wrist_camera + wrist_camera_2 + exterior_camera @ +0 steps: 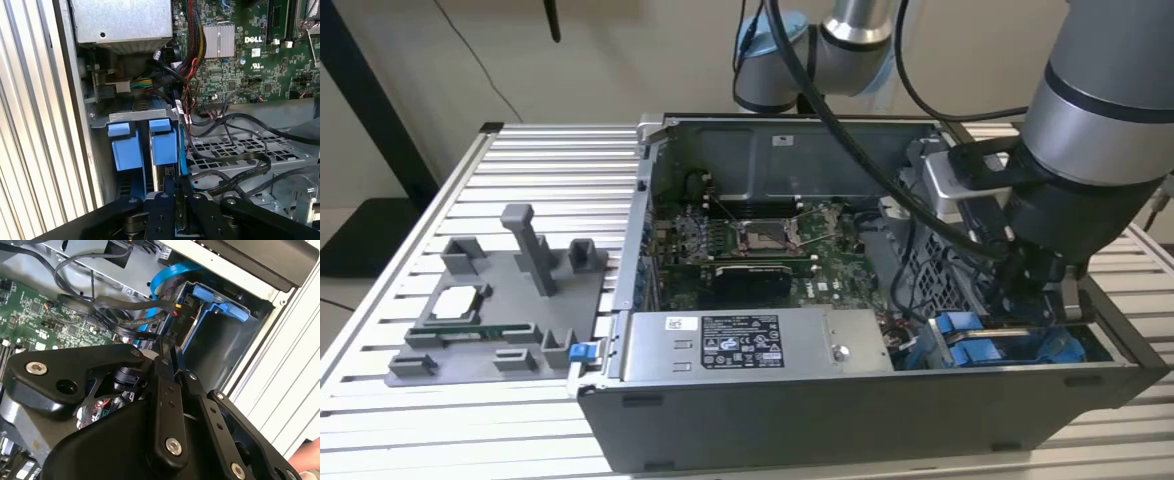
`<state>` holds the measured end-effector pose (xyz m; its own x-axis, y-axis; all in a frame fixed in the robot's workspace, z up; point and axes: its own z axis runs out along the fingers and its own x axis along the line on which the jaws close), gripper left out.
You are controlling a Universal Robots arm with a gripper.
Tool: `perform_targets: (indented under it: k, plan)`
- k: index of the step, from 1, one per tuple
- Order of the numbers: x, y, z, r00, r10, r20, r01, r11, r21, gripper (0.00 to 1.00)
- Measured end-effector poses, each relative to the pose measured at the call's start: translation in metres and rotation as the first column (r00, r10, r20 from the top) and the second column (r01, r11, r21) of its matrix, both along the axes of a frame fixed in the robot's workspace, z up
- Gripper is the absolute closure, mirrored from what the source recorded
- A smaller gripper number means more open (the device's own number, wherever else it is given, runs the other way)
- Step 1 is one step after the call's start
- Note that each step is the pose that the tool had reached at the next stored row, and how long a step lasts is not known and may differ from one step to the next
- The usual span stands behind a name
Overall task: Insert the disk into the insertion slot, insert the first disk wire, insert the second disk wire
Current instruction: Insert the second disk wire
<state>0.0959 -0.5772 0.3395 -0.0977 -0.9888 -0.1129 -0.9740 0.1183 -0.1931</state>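
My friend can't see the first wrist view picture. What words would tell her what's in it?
The black gripper reaches down at two blue drive carriers standing side by side in a grey metal cage. Black cables cross the cage, with a green circuit board beyond.

Even, soft indoor light fills the scene, with mild glare on the ribbed metal table (520, 180) and deep shadow inside the case (854, 420). In both wrist views the gripper (167, 352) close to the lens looks dark and slightly blurred, while the circuit board (250, 60) beyond it is sharp.
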Motion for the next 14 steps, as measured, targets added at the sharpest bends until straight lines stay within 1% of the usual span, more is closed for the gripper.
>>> perform_targets:
  k: [5,9,14]
  plan:
    - [0.0026,0.0001,-0.0013,1.0000,0.000,-0.0064,0.000,1.0000,-0.0007,1.00]
    - [0.0031,0.0000,-0.0033,1.0000,0.000,-0.0071,0.000,1.0000,-0.0016,1.00]
    - [0.0032,0.0000,-0.0084,1.0000,0.000,-0.0079,0.000,1.0000,-0.0068,1.00]
